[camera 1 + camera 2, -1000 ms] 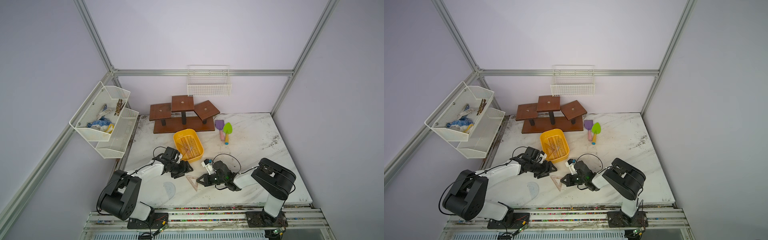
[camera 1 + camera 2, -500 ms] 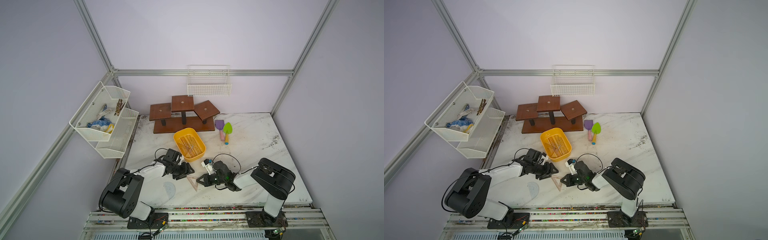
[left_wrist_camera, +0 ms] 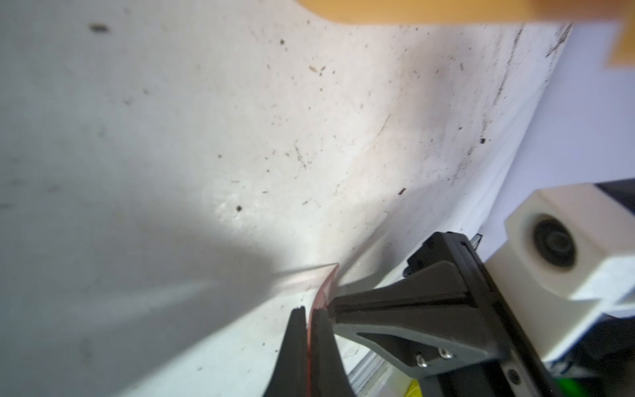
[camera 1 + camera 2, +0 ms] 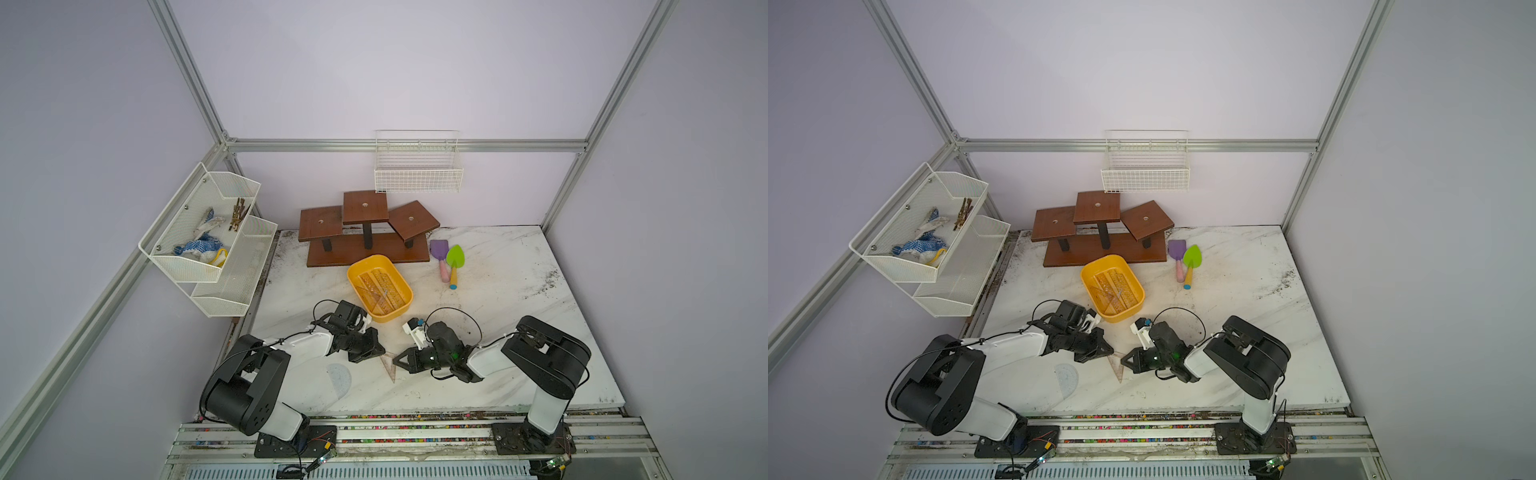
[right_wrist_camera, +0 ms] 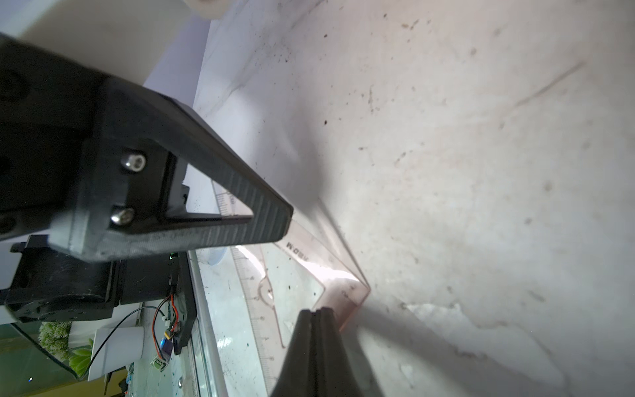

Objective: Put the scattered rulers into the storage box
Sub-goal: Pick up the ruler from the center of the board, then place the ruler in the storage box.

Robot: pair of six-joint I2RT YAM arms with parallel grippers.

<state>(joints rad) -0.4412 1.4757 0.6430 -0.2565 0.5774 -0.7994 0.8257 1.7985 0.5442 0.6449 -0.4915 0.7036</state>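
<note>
- The bluish protractor (image 4: 338, 380) lies flat on the white table (image 4: 498, 291) beside my left arm, at 8 o'clock from the set square and apart from it.
- My left gripper (image 4: 380, 355) reaches in from 10 o'clock. Its jaws are pressed together on a corner of the pinkish set square (image 4: 389, 366); my left wrist view shows the pink edge pinched between the tips (image 3: 307, 311).
- The storage box (image 4: 388, 318) sits at 12 o'clock from the set square, with several rulers (image 4: 380, 291) lying inside it.
- The set square's far end rests on the table, between my two grippers.
- My right gripper (image 4: 397, 360) comes in from 3 o'clock, jaws fully closed. In my right wrist view the tips (image 5: 316, 311) meet just beside the set square's corner (image 5: 330, 275); I cannot tell whether they grip it.
- Two toy shovels (image 4: 449, 262) lie at 2 o'clock from the box.
</note>
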